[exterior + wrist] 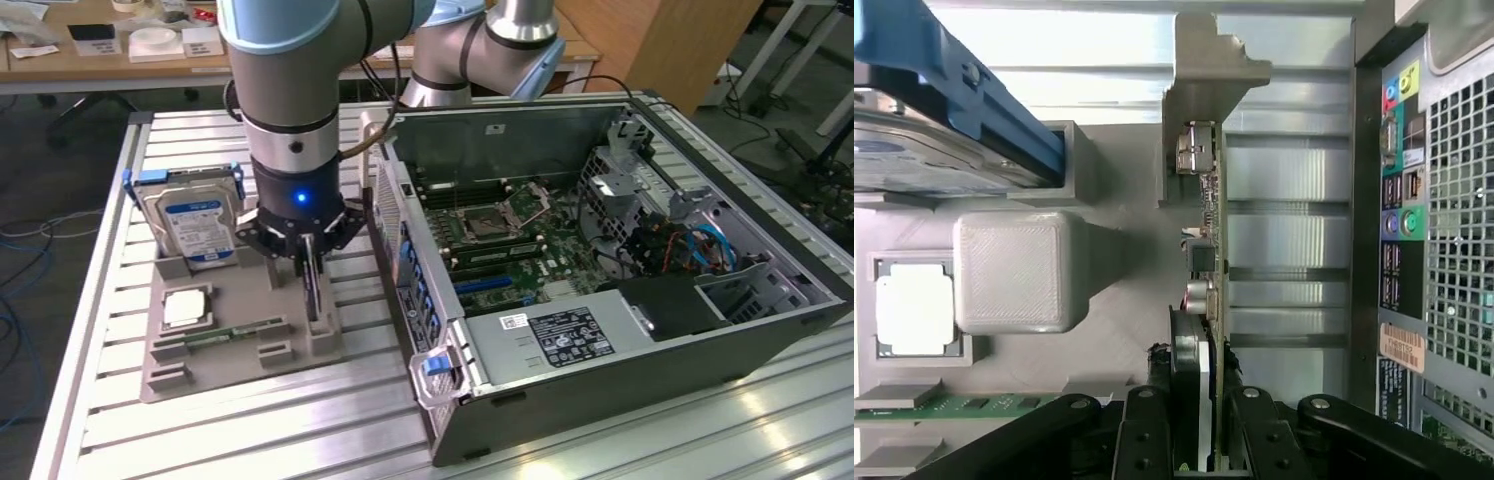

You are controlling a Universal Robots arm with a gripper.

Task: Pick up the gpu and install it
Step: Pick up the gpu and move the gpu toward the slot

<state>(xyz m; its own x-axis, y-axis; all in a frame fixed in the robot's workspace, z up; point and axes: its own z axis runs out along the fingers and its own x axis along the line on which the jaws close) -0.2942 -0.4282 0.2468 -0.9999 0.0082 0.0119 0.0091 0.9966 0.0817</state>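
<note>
Work is under way. My end effector pinches the gpu, which stands in the gray tray, not installed

The arm is held upright over the gripper, whose fingers are closed on the gpu

On the exterior view's left, a silver blue-labelled hard drive stands in a grey plastic tray. An open black computer case lies on that view's right.
</note>
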